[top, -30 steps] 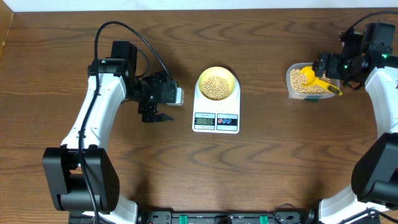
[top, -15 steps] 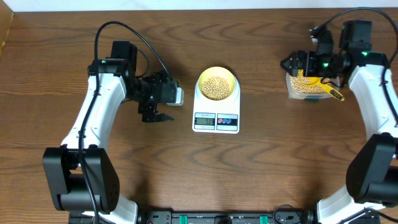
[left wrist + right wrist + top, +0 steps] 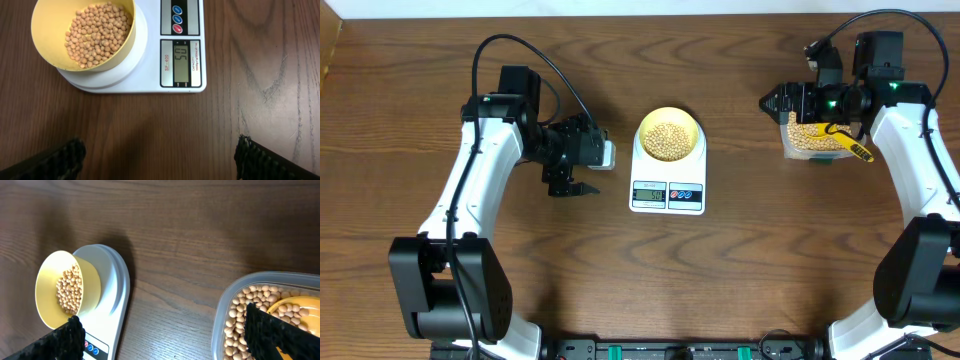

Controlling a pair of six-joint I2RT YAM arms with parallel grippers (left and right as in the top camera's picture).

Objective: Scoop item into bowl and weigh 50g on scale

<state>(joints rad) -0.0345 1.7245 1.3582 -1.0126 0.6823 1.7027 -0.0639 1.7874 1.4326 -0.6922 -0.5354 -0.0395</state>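
Though illegible overhead, scale (image 3: pixel 150 82) display (image 3: pixel 182 62) wrist-legible.

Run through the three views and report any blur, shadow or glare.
Overhead: evenly lit and sharp, but the display on the scale is too small to read. Left wrist: bowl and display are crisp, reading 50; the left gripper's fingers are dark and out of focus. Right wrist: the right gripper's fingers are blurred too, with a soft shadow on the table beside the scale.
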